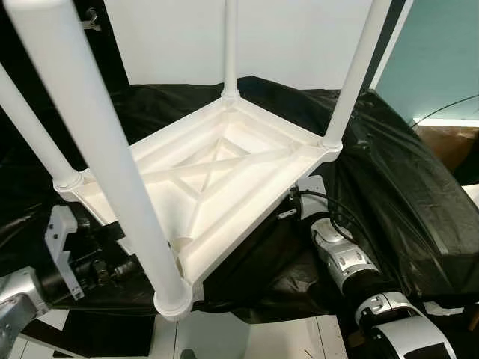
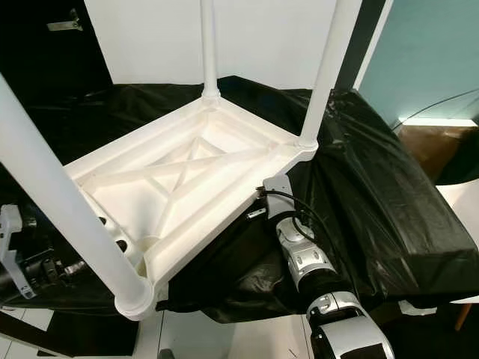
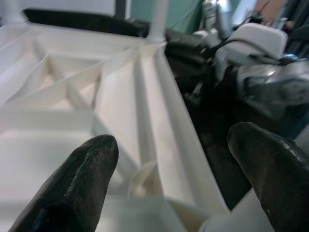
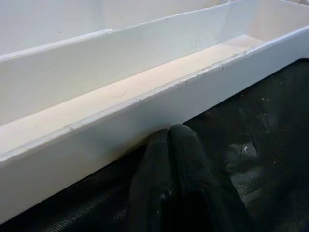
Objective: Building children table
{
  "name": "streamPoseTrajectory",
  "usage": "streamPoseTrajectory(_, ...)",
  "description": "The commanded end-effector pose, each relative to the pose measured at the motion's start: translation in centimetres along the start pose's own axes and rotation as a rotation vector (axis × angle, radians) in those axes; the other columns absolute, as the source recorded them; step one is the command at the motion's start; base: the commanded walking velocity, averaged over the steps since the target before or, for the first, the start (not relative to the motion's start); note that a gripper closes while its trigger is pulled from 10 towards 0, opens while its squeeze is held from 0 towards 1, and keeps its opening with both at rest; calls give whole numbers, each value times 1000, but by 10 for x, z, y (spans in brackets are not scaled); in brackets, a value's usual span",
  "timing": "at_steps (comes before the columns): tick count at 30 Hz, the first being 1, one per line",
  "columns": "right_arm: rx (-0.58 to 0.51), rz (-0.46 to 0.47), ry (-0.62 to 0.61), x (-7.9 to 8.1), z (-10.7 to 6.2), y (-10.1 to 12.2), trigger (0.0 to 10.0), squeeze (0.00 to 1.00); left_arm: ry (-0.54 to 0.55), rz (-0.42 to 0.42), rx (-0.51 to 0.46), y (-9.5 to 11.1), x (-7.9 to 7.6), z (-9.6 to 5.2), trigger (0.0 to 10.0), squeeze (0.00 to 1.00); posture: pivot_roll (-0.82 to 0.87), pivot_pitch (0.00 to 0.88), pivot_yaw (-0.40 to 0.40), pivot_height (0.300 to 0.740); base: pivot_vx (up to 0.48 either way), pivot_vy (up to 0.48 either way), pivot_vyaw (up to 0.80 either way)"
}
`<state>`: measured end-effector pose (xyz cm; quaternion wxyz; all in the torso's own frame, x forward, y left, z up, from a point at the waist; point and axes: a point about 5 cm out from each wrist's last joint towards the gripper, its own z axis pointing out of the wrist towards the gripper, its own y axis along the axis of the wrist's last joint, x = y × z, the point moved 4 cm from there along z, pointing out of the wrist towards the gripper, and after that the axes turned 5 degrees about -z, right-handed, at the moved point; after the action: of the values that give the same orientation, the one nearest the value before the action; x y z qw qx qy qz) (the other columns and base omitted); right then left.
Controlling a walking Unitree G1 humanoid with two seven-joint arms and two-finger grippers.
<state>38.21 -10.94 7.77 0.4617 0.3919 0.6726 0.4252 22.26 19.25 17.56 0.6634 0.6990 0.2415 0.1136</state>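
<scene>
— Where's the children's table [image 1: 217, 179] just now?

— Upside down on a surface draped in black plastic sheeting [image 1: 404, 187], its ribbed white underside facing up, with four white legs [image 1: 97, 149] standing up from the corners. One corner overhangs the sheeting's near edge, above the pale floor [image 1: 217, 333].

— And the left end effector [image 3: 178, 159]?

— Released — in the left wrist view its two black fingertips [image 3: 87, 169] stand well apart, one on either side of the tabletop's long side rim near the overhanging corner. One tip is over the ribbed inside, the other outside the rim. I can't tell whether either one touches it.

— The right end effector [image 4: 169, 145]?

— Clenched, with nothing between the fingers. In the right wrist view the two tips are pressed together low against the outer face of the tabletop's side wall, right where it meets the sheeting. From the head views, the right arm [image 2: 299, 254] reaches in under that side edge, below the corner with the right-hand leg.
</scene>
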Motion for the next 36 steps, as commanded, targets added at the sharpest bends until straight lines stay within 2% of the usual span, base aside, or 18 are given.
streamPoseTrajectory(1, 47, -3, -3, -4, 1, -9, 10000, 0, -248, 7, -4, 3, -26, 12, 10000, 514, 94, 31, 12, 740, 0, 0, 0)
streamPoseTrajectory(2, 47, -3, -3, -4, 1, -9, 10000, 0, -248, 7, -4, 3, -26, 12, 10000, 514, 94, 31, 12, 740, 0, 0, 0)
streamPoseTrajectory(4, 62, -24, -37, -21, 6, -8, 10000, 0, -291, 2, -18, 4, -30, 24, 10000, 514, 91, 31, 21, 740, 0, 0, 0)
streamPoseTrajectory(5, 62, -24, -37, -21, 6, -8, 10000, 0, -291, 2, -18, 4, -30, 24, 10000, 514, 91, 31, 21, 740, 0, 0, 0)
streamPoseTrajectory(10, 80, -47, -73, -54, 16, 6, 10000, 0, -326, -15, -65, 9, -29, 45, 10000, 514, 103, 28, 27, 740, 0, 0, 0)
streamPoseTrajectory(21, 82, -50, -10, -52, 23, 17, 10000, 0, -339, -48, -105, 7, -30, 63, 10000, 514, 115, 23, 31, 740, 0, 0, 0)
streamPoseTrajectory(22, 87, -49, -14, -53, 23, 17, 10000, 0, -282, -39, -119, 5, -21, 71, 10000, 498, 108, 22, 32, 740, 0, 0, 0)
streamPoseTrajectory(23, 87, -49, -14, -53, 23, 17, 10000, 0, -282, -39, -119, 5, -21, 71, 10000, 498, 108, 22, 32, 740, 0, 0, 0)
streamPoseTrajectory(24, 84, -40, -14, -52, 24, 18, 10000, 0, -198, -20, -124, 1, -7, 80, 10000, 290, 103, 21, 29, 740, 0, 0, 0)
streamPoseTrajectory(25, 84, -40, -14, -52, 24, 18, 10000, 0, -198, -20, -124, 1, -7, 80, 10000, 290, 103, 21, 29, 740, 0, 0, 0)
streamPoseTrajectory(26, 80, -34, -13, -52, 24, 19, 10000, 0, -141, -6, -125, -1, 2, 86, 10000, 133, 103, 21, 29, 740, 0, 0, 0)
streamPoseTrajectory(27, 80, -34, -13, -52, 24, 19, 10000, 0, -141, -6, -125, -1, 2, 86, 10000, 133, 103, 21, 29, 740, 0, 0, 0)
streamPoseTrajectory(28, 78, -33, -7, -49, 24, 18, 10000, 0, -30, 12, -109, -6, 19, 94, 10000, 0, 95, 22, 28, 740, 0, 0, 0)
streamPoseTrajectory(29, 78, -33, -7, -49, 24, 18, 10000, 0, -30, 12, -109, -6, 19, 94, 10000, 0, 95, 22, 28, 740, 0, 0, 0)
streamPoseTrajectory(31, 75, -10, 14, -38, 21, 11, 10000, 0, 190, 37, -55, -15, 53, 107, 10000, 0, 85, 25, 24, 740, 0, 0, 0)
streamPoseTrajectory(32, 75, -10, 14, -38, 21, 11, 10000, 0, 190, 37, -55, -15, 53, 107, 10000, 0, 85, 25, 24, 740, 0, 0, 0)
streamPoseTrajectory(35, 63, 5, 34, -24, 14, 2, 10000, 0, 402, 91, 14, -22, 85, 114, 10000, 0, 53, 28, 31, 740, 0, 0, 0)
streamPoseTrajectory(36, 63, 5, 34, -24, 14, 2, 10000, 0, 402, 91, 14, -22, 85, 114, 10000, 0, 53, 28, 31, 740, 0, 0, 0)
